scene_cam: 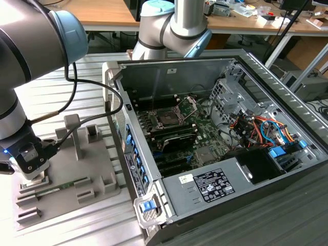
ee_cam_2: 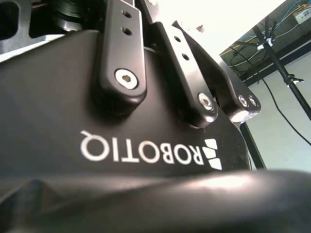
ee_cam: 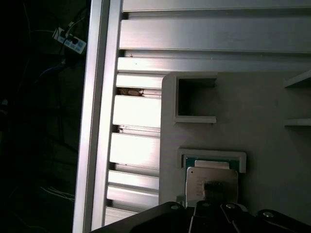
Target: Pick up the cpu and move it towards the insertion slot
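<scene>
In the first wrist view the cpu [ee_cam: 212, 180], a small pale silver square, lies in a framed pocket of the grey plastic tray [ee_cam: 262, 145]. My gripper [ee_cam: 214, 195] hangs right over it, a dark part of it overlapping the chip's top. In the exterior view the gripper [scene_cam: 32, 171] is low over the tray [scene_cam: 97, 164] at the exterior view's left. The insertion slot [scene_cam: 166, 118], a square socket with a dark centre and its silver bracket raised, sits on the board inside the open computer case, well to the exterior view's right of the gripper.
The open computer case [scene_cam: 246, 66] has its near wall [scene_cam: 130, 154] between tray and socket. A grey upright post [scene_cam: 74, 134] rises from the tray beside the gripper. A black cable [scene_cam: 87, 120] loops from the wrist. The slatted aluminium table [ee_cam: 141, 116] ends at an edge [ee_cam: 95, 116].
</scene>
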You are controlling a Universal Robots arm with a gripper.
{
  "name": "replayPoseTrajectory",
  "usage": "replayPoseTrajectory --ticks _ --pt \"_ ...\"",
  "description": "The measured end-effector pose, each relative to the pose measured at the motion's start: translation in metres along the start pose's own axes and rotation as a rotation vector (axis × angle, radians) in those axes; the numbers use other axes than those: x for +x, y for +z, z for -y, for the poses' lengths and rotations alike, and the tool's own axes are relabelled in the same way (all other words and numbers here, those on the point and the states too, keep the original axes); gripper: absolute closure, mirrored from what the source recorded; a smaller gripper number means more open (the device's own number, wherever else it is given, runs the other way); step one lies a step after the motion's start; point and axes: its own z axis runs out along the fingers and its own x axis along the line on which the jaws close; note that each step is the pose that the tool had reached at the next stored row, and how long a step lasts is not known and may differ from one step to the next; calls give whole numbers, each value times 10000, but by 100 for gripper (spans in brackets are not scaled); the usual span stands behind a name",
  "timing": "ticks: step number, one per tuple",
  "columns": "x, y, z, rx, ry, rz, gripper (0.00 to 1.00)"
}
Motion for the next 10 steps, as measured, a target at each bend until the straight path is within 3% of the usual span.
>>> replayPoseTrajectory --ticks 7,10 --pt "0 1 0 0 0 0 89" --pt "0 1 0 0 0 0 71"
